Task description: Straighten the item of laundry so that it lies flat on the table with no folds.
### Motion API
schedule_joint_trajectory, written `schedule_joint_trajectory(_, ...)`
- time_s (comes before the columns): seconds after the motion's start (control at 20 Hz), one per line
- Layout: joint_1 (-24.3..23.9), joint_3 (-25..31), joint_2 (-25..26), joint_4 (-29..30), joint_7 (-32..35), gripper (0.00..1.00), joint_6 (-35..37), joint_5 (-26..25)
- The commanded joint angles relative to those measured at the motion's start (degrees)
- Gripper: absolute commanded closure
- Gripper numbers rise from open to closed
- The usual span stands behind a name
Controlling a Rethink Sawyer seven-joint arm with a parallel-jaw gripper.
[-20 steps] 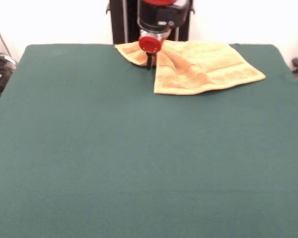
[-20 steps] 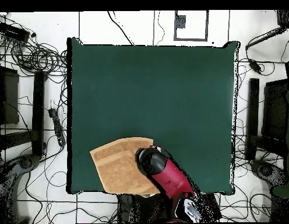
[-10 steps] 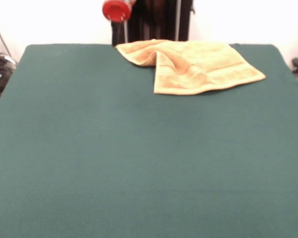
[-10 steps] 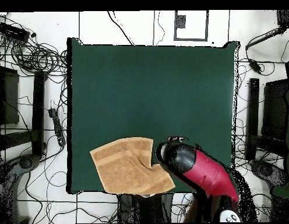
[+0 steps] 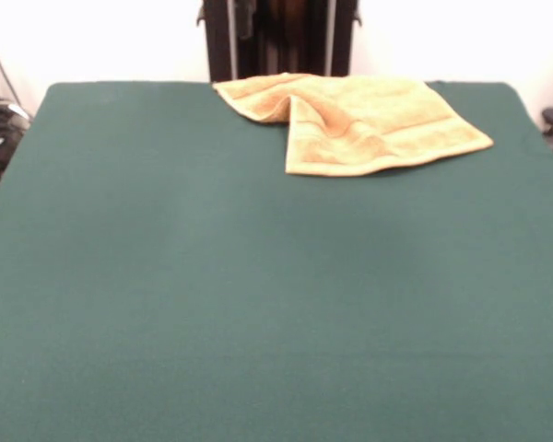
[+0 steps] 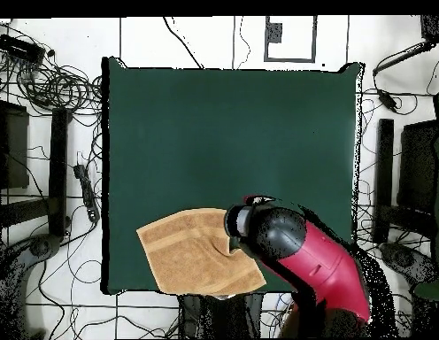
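Item, for your record: small orange-yellow terry towel (image 5: 358, 122), rumpled with one corner folded over, lay at the dark green felt worktop's (image 5: 258, 295) far edge; red-and-black arm (image 6: 298, 257) overhead, jaws' state indeterminable.

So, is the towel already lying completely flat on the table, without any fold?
No. In the front view the towel has a raised ridge and one part doubled over near its middle, at the far edge of the table.

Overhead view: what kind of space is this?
Likely a robotics lab test cell: a red and black robot arm over a dark green felt-covered table, loose black cables across the white tiled floor.
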Motion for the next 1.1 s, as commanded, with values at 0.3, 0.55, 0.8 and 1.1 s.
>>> schedule_joint_trajectory(0.3,-6.1,11.7,5.3,10.1,2.8,0.0,-20.5,5.5)
schedule_joint_trajectory(0.55,-8.6,14.8,8.5,11.6,5.0,0.0,-28.0,2.9)
schedule_joint_trajectory(0.8,-11.7,19.3,11.4,13.2,7.0,0.0,-35.1,2.1)
schedule_joint_trajectory(1.1,-6.2,16.0,12.5,12.8,12.7,0.0,-33.6,7.6)
